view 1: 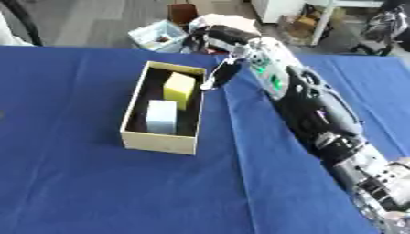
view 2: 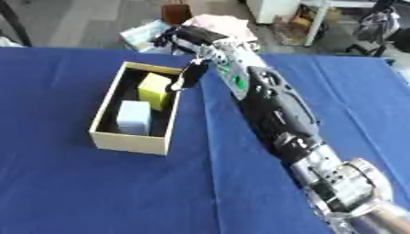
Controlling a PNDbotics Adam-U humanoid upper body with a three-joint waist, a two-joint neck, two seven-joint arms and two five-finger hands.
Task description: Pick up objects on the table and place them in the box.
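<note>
Box (view 1: 160,140) sits open on the blue cloth (view 1: 72,183), a shallow tan carton with a dark inside, lying a little askew and left of the table's middle. Two blocks are in it. The yellow block (view 1: 179,89) is at the far end, close to the right wall. The pale blue block (view 1: 161,116) stands nearer, just in front of the yellow one and touching or almost touching it.

The right arm (view 1: 316,105) runs the whole way up from the lower right corner, black with silver joints and small green lights on the forearm, stretched out over the cloth toward the far edge of the table. The right hand (view 1: 226,69) is at the box's far right corner, just outside the wall. One dark finger with a pale tip points down and leftward, ending right beside the rim near the yellow block. Whether it touches the rim I cannot tell. That finger looks straight and nothing is held in it; the rest of the fingers are bunched behind it and hard to make out.

Beyond the table edge, on the floor, are a light blue bin (view 1: 158,35) and some clutter.
</note>
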